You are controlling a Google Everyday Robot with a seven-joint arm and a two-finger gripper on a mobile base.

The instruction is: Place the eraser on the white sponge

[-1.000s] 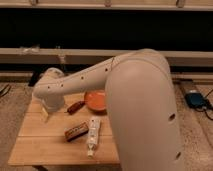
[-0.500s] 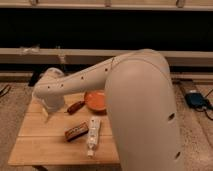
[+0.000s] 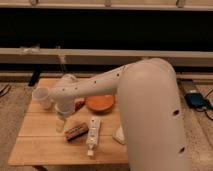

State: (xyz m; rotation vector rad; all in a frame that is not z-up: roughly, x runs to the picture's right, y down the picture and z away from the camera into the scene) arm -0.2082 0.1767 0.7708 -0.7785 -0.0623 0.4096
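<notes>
The eraser (image 3: 76, 131), a dark brown block with a tan band, lies on the wooden table (image 3: 40, 145) left of centre. The white sponge (image 3: 119, 135) lies to its right, partly hidden behind my big white arm. My gripper (image 3: 60, 121) hangs down from the wrist just left of the eraser, slightly behind it and close above the tabletop. Nothing shows in it.
A long white tube (image 3: 93, 134) lies between the eraser and the sponge. An orange pan (image 3: 100, 103) with a reddish-brown handle (image 3: 79, 104) sits behind them. A white cup (image 3: 42, 97) stands at the back left. My arm covers the table's right side.
My wrist and gripper have moved right, away from the table's left side and toward the eraser. The white cup has come into view behind them. The objects have not moved.
</notes>
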